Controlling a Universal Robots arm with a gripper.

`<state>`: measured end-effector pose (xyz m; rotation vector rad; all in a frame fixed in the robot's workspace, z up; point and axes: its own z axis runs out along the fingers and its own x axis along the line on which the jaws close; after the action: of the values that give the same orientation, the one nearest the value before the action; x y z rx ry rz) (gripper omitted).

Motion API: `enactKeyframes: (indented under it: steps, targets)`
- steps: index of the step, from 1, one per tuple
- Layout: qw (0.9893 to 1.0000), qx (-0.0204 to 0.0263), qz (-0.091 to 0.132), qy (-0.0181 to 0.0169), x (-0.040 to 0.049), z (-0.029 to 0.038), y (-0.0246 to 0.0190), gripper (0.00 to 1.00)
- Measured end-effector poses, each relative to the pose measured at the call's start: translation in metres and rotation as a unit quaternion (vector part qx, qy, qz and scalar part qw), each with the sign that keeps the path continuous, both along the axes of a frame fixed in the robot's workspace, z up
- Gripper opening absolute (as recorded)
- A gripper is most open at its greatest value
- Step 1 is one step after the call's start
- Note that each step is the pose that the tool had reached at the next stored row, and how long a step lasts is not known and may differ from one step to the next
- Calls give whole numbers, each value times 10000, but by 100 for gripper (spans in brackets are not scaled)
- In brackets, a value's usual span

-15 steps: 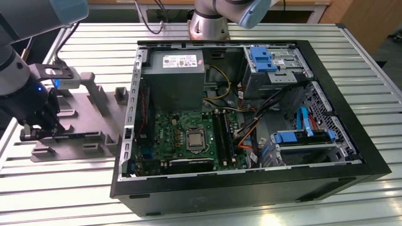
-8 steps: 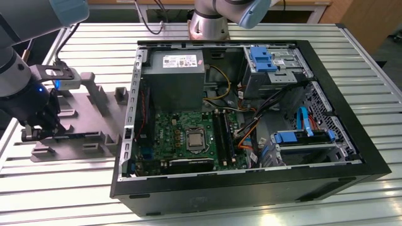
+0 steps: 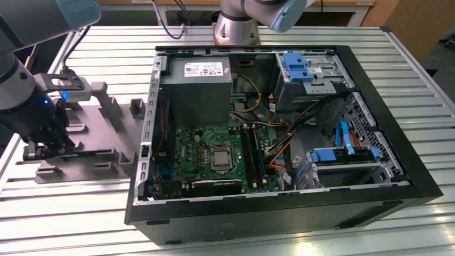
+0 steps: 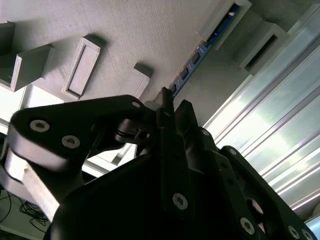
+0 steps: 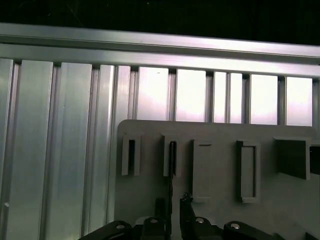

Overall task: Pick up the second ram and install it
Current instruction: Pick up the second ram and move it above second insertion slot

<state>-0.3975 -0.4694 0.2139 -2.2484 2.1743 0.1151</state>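
a: exterior view first, where's the tool?
b: the tool [image 3: 39, 152] is low over the grey tray [image 3: 92, 133]. the tray lies on the slatted table [image 3: 106, 48] at the exterior view's left, right beside the open case [image 3: 284, 213] with its green board [image 3: 213, 154]

a: and the second wrist view?
b: the ram [image 4: 200, 52] stands on edge in a slot of the tray [image 4: 125, 30], a thin dark-blue strip running away from the tool [image 4: 175, 105]. its near end sits right at the fingertips [image 4: 165, 100], one to each side of it

a: pinching it?
b: i'd say not. in the first wrist view the ram [image 5: 171, 182] is a thin dark line with a sliver of space on each side of it inside the tool [image 5: 173, 205]. so the tool reads as slightly open, astride the stick, not clamped on it

a: how will it handle?
b: my guess is very light, stiff and flat, so no sag. it's also thin and smooth, so it could tip or twist in a loose or off-centre hold. the chips on its face and the edge down in the slot are likely the delicate parts

a: where to take hold, then?
b: i'd go across the two flat faces near the upper edge, square to the stick, with modest squeeze and no bending load along its length
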Motion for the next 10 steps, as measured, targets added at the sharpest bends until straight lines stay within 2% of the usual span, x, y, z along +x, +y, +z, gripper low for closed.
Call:
enactKeyframes:
  steps: [1, 3, 4, 10]
  targets:
    - [10000, 0, 0, 0, 0, 0, 0, 29]
    - [10000, 0, 0, 0, 0, 0, 0, 29]
    - [10000, 0, 1, 0, 0, 0, 0, 36]
    - [10000, 24, 1, -16, -1, -53, 0, 36]
